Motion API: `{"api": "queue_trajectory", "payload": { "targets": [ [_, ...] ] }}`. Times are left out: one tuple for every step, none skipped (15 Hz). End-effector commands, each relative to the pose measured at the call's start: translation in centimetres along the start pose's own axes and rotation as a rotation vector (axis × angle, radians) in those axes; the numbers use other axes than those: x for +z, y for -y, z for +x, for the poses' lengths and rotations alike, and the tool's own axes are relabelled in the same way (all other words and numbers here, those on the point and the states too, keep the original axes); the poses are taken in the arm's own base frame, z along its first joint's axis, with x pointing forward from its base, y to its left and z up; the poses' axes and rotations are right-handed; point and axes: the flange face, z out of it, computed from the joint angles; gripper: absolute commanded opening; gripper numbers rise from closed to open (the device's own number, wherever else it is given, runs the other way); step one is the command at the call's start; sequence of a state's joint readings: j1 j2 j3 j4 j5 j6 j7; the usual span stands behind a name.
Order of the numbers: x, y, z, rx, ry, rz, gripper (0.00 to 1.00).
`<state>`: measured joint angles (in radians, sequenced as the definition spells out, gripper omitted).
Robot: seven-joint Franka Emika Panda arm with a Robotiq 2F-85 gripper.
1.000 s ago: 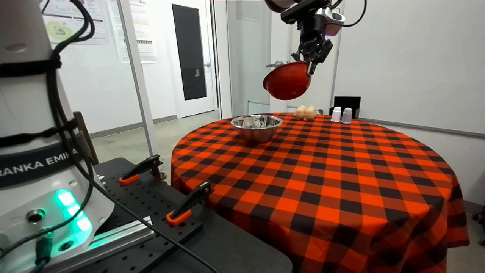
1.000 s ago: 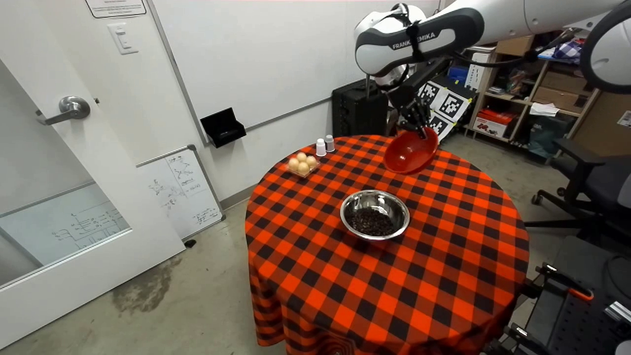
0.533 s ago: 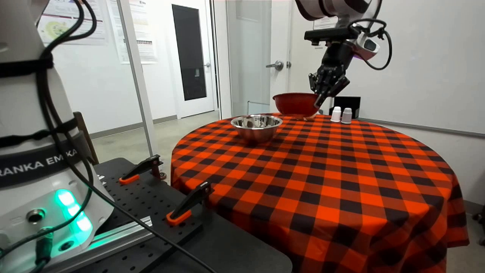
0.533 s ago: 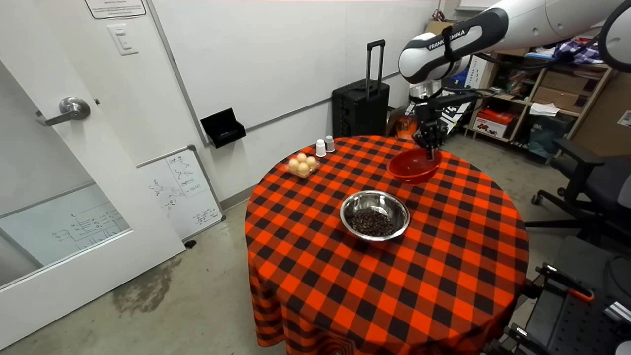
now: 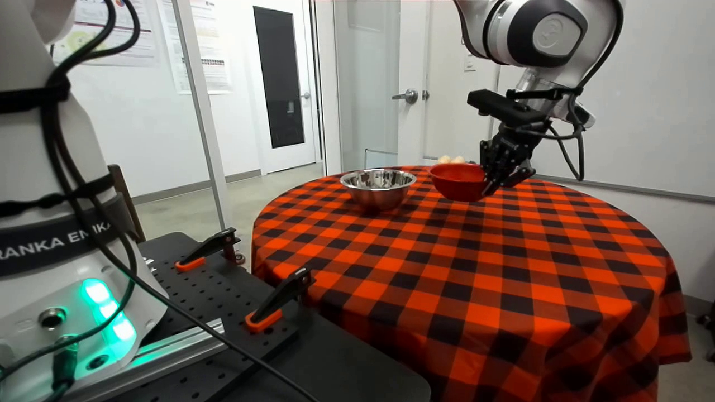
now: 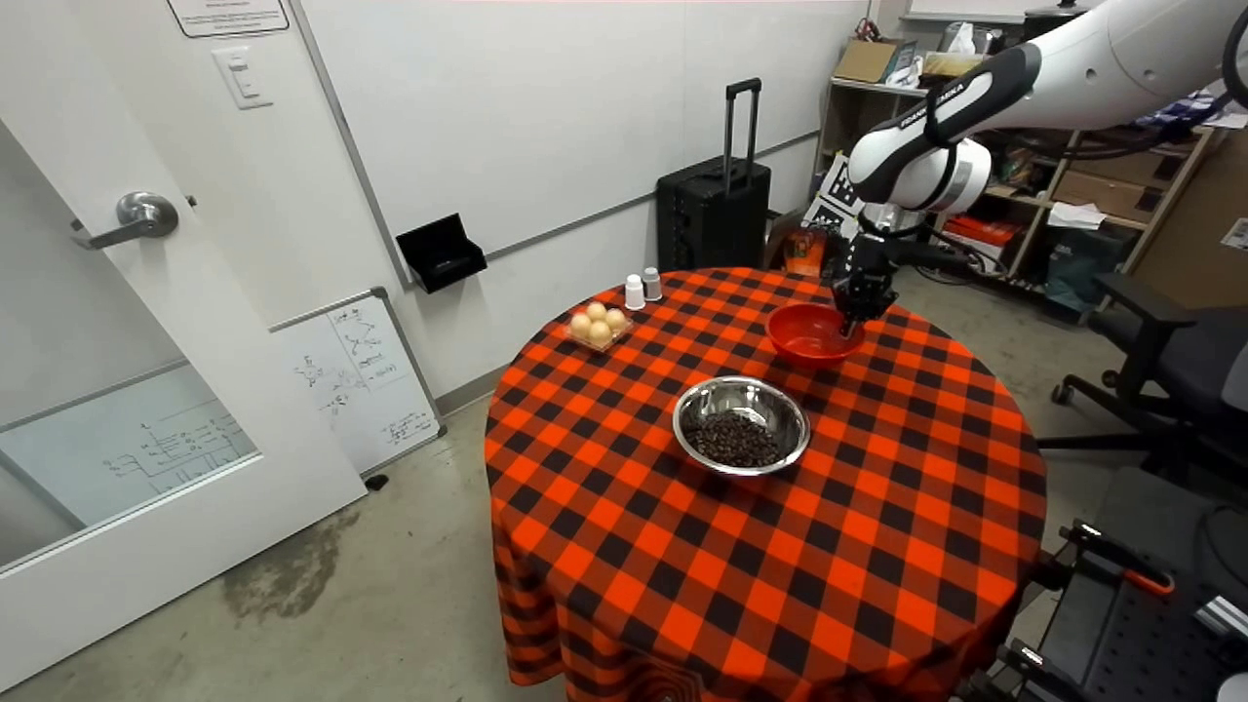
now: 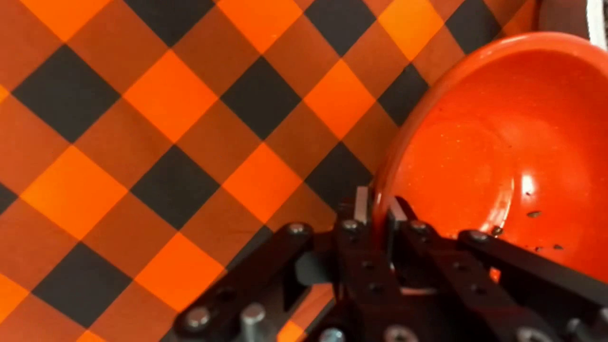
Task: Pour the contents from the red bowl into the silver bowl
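Observation:
The glossy red bowl (image 5: 457, 181) is held by its rim, roughly level, low over the checked tablecloth. It also shows in an exterior view (image 6: 811, 336) and in the wrist view (image 7: 513, 133), with only a few dark bits inside. My gripper (image 7: 380, 211) is shut on its rim, one finger inside and one outside; it shows in both exterior views (image 5: 487, 190) (image 6: 848, 327). Whether the bowl's base touches the cloth I cannot tell. The shiny silver bowl (image 5: 378, 195) stands upright on the table beside it, apart. In an exterior view the silver bowl (image 6: 778, 405) holds dark beans (image 6: 733, 441).
A clear pack of pale eggs (image 6: 598, 326) and two small shakers (image 6: 642, 289) stand near the table's edge by the whiteboard. The round table (image 5: 475, 268) has a red and black checked cloth. The clamps (image 5: 279, 296) sit on the robot's base plate.
The red bowl has turned from tilted to roughly level. My gripper has lowered it toward the table, and away from the silver bowl. The silver bowl and its beans have not moved.

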<state>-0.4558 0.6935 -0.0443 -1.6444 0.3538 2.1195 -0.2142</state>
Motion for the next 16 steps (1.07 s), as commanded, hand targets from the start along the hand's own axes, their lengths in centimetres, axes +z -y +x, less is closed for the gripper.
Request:
{"api": "queue_trajectory", "payload": {
  "targets": [
    [-1.2,-3.2,-3.0,0.029,-0.122,0.043,0.02],
    [-0.9,-4.2,-3.8,0.041,-0.138,0.047,0.02],
    [-0.6,-5.1,-4.6,0.055,-0.148,0.049,0.02],
    [-0.4,-5.9,-5.3,0.065,-0.154,0.053,0.02],
    [0.0,-6.6,-6.0,0.073,-0.148,0.058,0.02],
    [0.4,-7.1,-6.7,0.075,-0.136,0.066,0.02],
    [1.0,-7.7,-7.4,0.080,-0.117,0.069,0.02],
    [1.5,-8.1,-8.1,0.086,-0.105,0.078,0.02],
    [2.0,-8.5,-8.8,0.095,-0.092,0.081,0.02],
    [2.5,-8.8,-9.4,0.100,-0.080,0.083,0.02],
    [3.0,-9.1,-9.9,0.111,-0.062,0.092,0.02],
    [3.3,-9.3,-10.4,0.117,-0.050,0.096,0.02],
    [3.7,-9.5,-10.9,0.129,-0.042,0.101,0.02],
    [3.9,-9.6,-11.4,0.141,-0.036,0.100,0.02],
    [4.2,-9.7,-11.9,0.148,-0.017,0.100,0.17],
    [4.4,-9.8,-12.4,0.150,-0.001,0.102,0.34]
  ]
}}
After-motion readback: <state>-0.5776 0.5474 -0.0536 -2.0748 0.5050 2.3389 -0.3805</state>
